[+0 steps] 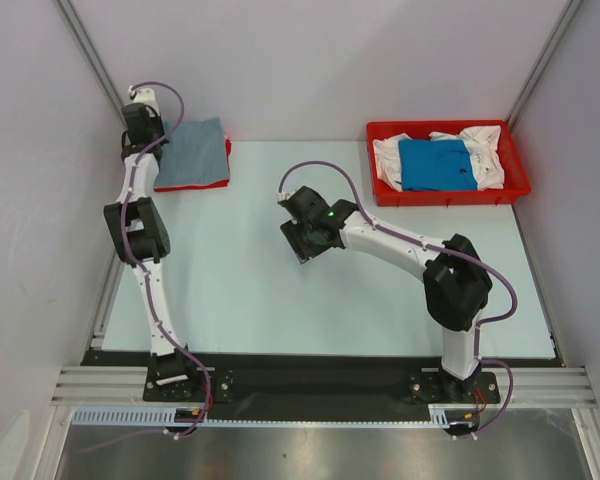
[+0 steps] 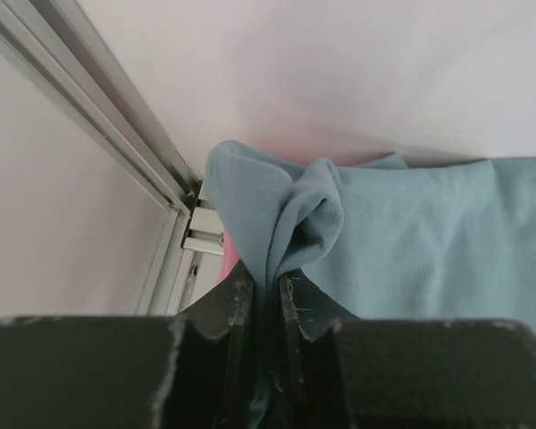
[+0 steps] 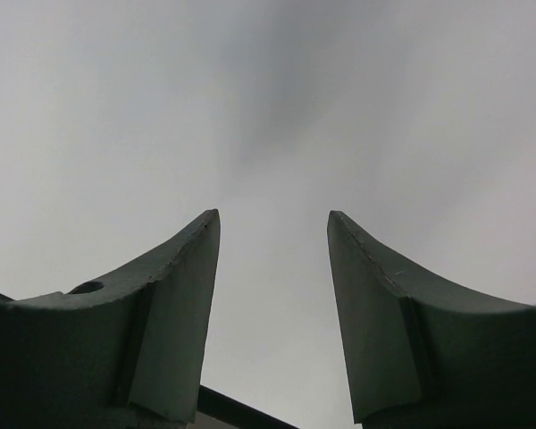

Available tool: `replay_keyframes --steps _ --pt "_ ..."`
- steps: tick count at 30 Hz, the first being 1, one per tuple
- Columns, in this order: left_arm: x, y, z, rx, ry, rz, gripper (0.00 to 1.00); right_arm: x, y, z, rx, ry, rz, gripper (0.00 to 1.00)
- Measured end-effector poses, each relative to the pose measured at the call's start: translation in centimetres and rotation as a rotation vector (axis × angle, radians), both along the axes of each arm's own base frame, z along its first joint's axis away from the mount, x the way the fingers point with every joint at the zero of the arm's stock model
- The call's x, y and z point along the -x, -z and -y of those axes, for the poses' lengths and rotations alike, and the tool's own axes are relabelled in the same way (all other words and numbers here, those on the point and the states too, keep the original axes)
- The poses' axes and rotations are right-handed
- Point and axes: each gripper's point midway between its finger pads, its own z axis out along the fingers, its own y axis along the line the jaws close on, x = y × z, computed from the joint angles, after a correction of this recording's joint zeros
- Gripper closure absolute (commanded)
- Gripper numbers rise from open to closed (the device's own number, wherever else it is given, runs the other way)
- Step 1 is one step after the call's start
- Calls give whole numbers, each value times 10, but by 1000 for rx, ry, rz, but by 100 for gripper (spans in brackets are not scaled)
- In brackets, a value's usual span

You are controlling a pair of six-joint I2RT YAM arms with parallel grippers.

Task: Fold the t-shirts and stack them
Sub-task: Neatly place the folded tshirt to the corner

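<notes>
While left end effector clamps a fold of grey t-shirt, atop red t-shirt at desk far-left corner, open & lift straight up, w/o drag. Right end effector apart, empty.

Bright diffuse light, soft faint shadows

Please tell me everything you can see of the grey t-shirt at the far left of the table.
The grey t-shirt is soft blue-grey cloth, folded into a rough rectangle at the far left corner of the table. It lies on red cloth that shows along its near edge. The left gripper pinches one corner, which rises in a bunched fold.
</notes>
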Motion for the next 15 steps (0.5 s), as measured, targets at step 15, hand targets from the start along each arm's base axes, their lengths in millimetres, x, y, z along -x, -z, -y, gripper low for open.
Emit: replay_keyframes --steps 15 --pt "-8 -9 -22 5 -81 70 42 19 3 -6 10 2 -37 44"
